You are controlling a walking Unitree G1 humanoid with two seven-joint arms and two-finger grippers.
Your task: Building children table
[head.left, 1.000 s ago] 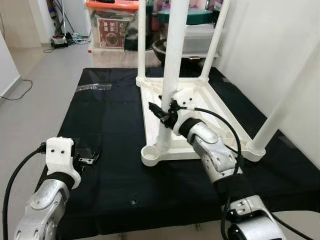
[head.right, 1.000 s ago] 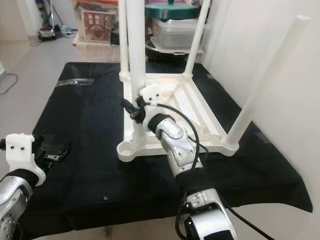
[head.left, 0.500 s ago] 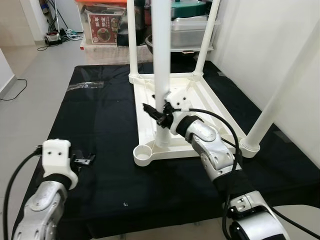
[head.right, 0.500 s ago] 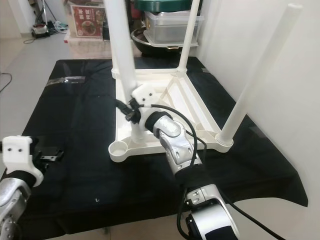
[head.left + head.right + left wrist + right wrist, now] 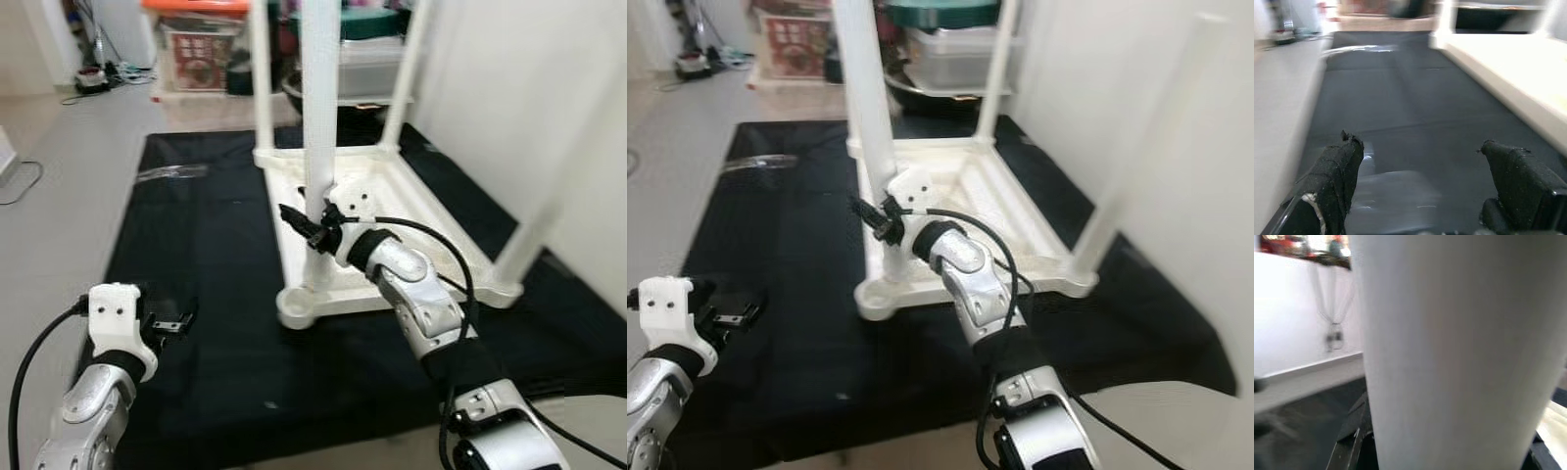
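Note:
The white children's table (image 5: 407,206) lies upside down on a black cloth (image 5: 216,225), with legs pointing up. My right gripper (image 5: 312,227) is shut on the near-left white leg (image 5: 319,117), low on it; the leg (image 5: 1459,352) looms large between the fingers in the right wrist view. This leg stands just behind a round corner socket (image 5: 297,305) that looks empty. My left gripper (image 5: 171,318) hangs open low over the cloth at the near left. Between its fingers (image 5: 1337,171) lies a clear plastic bag (image 5: 1396,193).
Two more legs (image 5: 262,78) (image 5: 407,78) stand at the table's far corners, and a blurred one (image 5: 544,211) at the near right. A white wall (image 5: 529,88) runs close on the right. Storage boxes (image 5: 201,49) stand behind; another plastic wrapper (image 5: 176,172) lies far left.
The whole picture has shifted and blurred with the camera. My right gripper stays shut on the leg; the left gripper stays open at the near left.

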